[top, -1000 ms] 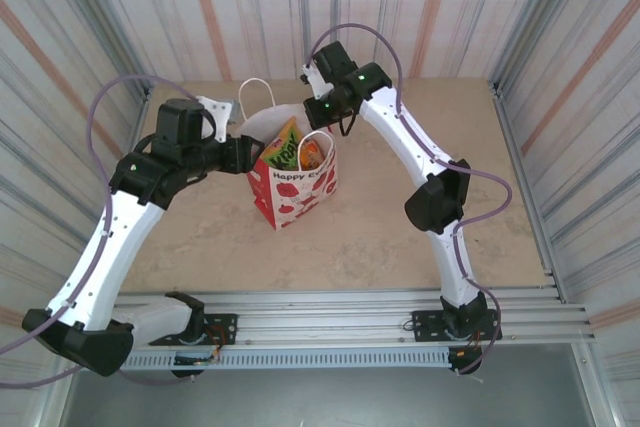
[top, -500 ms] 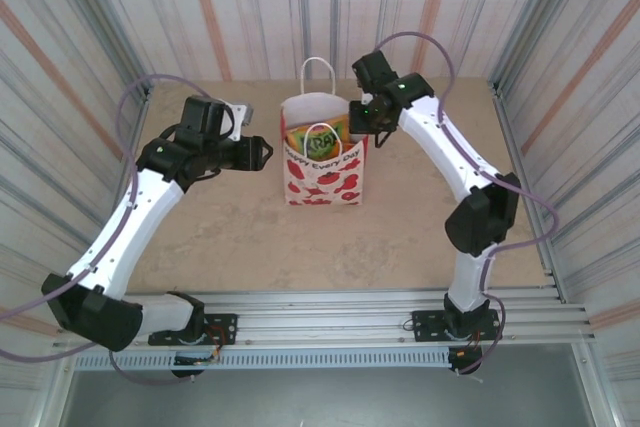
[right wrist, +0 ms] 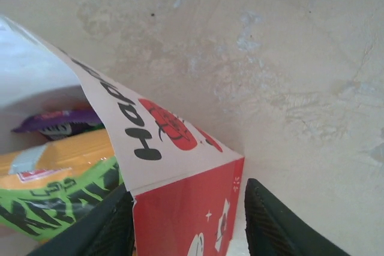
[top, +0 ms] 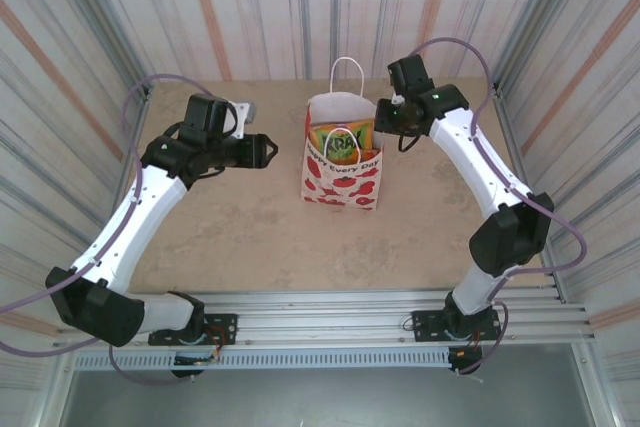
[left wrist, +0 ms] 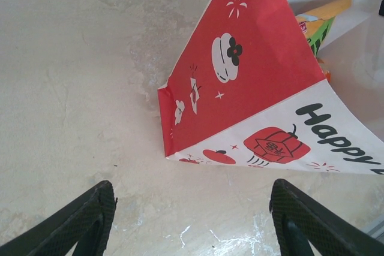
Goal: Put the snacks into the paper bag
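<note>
- White tomato-print paper bag (top: 341, 173): upright, shiny snack packets (top: 341, 138) inside.
- Left tool (left wrist: 191, 191): apart, left of bag.
- Right tool (right wrist: 187, 191): apart, astride bag's right edge.

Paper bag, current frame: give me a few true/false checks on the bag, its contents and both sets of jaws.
1. The paper bag stands upright on the table. True.
2. The left jaws are shut on the bag's edge. False: they stand open, apart from the bag, with nothing between them.
3. An orange packet with a green label and a purple packet are inside the bag. True.
4. The bag is plain brown. False: it is white and red, with tomato prints and "Happy Every Day" lettering.
5. The right jaws are at the bag's upper corner. True: they are spread, one on either side of that corner in the right wrist view.
</note>
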